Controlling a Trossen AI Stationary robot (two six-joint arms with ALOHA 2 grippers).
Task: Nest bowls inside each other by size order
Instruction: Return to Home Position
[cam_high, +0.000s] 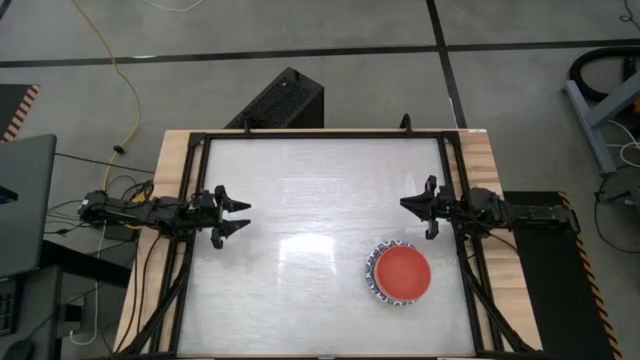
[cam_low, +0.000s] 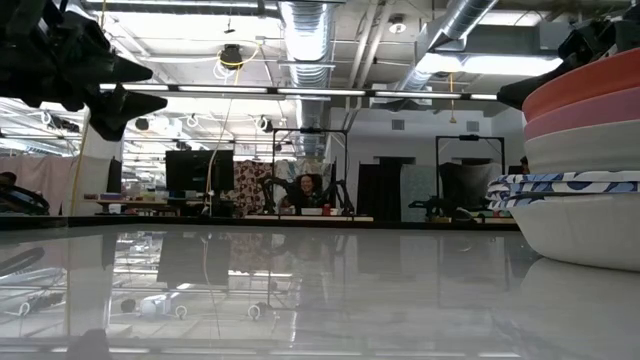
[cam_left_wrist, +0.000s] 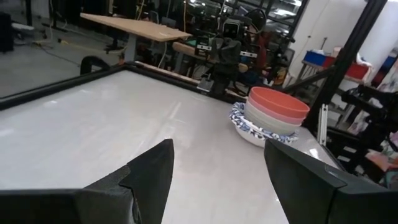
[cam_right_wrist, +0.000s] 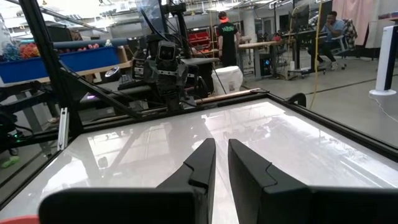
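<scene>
**Left end effector** (cam_high: 246, 217): held over the left edge of the desk (cam_high: 300, 190), pointing inward. Its two fingers (cam_left_wrist: 152, 171) are spread wide apart and hold nothing.

**Right end effector** (cam_high: 404, 205): held over the right edge of the desk, facing the left one across the bare middle. Its fingers (cam_right_wrist: 202, 162) are drawn together with only a thin slit between them, and nothing is gripped.

**Stack of bowls** (cam_high: 402, 274): a single nested pile standing on the right half of the desk. It sits toward the front edge, near the right end effector but not touching it, and well apart from the left one. From the top down:
- the red bowl (cam_low: 590, 88)
- the pink bowl (cam_low: 585, 115)
- the cream bowl (cam_low: 585, 150)
- blue-patterned rims (cam_low: 560, 186), packed closely, so their number cannot be told
- a larger white bowl (cam_low: 590, 228) at the bottom, resting on the desk

From above, only the red bowl and a fringe of blue pattern around it are visible.
</scene>
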